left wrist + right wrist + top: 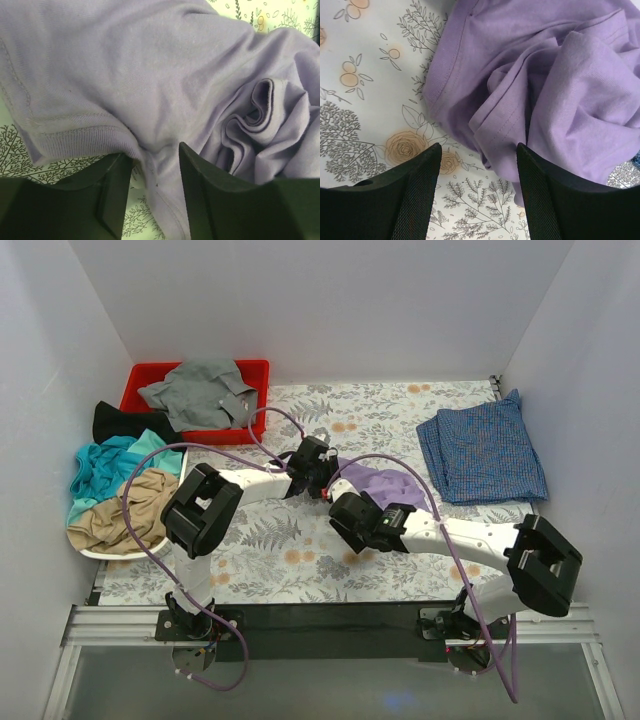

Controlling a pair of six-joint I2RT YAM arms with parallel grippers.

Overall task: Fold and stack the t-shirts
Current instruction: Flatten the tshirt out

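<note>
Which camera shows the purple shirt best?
The left wrist camera: the purple shirt nearly fills the picture, stitching and folds clear. The right wrist shows one crumpled edge on the floral cover. The top shows only a small patch.

Bright, even light falls from above in the top view, leaving only faint, soft shadows on the surface (300,575) and no harsh glare. Both wrist views are crisp on the lavender t-shirt (150,75), its folds gently shaded. The black fingers (415,200) of the right end effector (479,150) look dark and slightly soft.
</note>
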